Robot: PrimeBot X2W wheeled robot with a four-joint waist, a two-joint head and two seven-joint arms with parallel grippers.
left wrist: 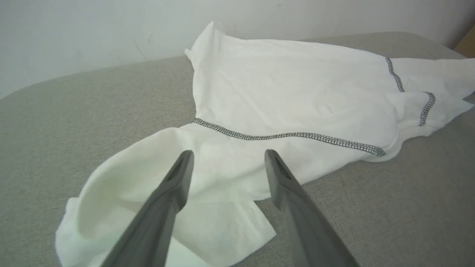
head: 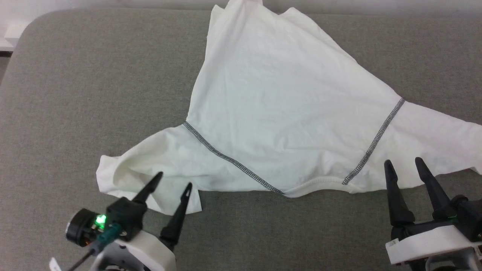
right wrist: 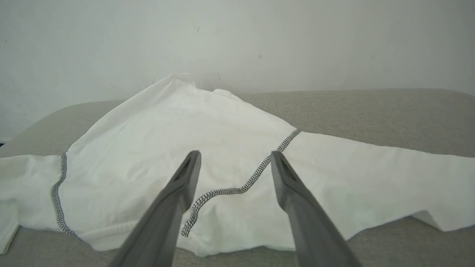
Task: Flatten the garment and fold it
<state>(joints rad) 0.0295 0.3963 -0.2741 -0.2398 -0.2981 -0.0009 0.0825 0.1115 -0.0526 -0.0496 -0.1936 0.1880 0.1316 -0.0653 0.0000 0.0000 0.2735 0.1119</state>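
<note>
The garment point(head: 278, 113) is a white T-shirt with dark zigzag seams, spread across the grey table with its neck edge toward me and both sleeves out to the sides. Its left sleeve point(head: 150, 173) lies crumpled, with a corner folded under. Over that sleeve's near edge hovers my left gripper point(head: 174, 180), open and holding nothing; the left wrist view has the same gripper point(left wrist: 228, 155) over the sleeve point(left wrist: 156, 193). By the right sleeve's near edge stands my right gripper point(head: 402, 162), open too, and the right wrist view shows this gripper point(right wrist: 234, 157) above the right shoulder seam point(right wrist: 245, 185).
The grey padded table point(head: 90, 82) runs far to the left of the shirt, with a rounded far-left corner. A pale wall point(right wrist: 237, 40) rises behind the table's far edge, where the shirt's hem reaches. Bare grey surface lies between my two grippers.
</note>
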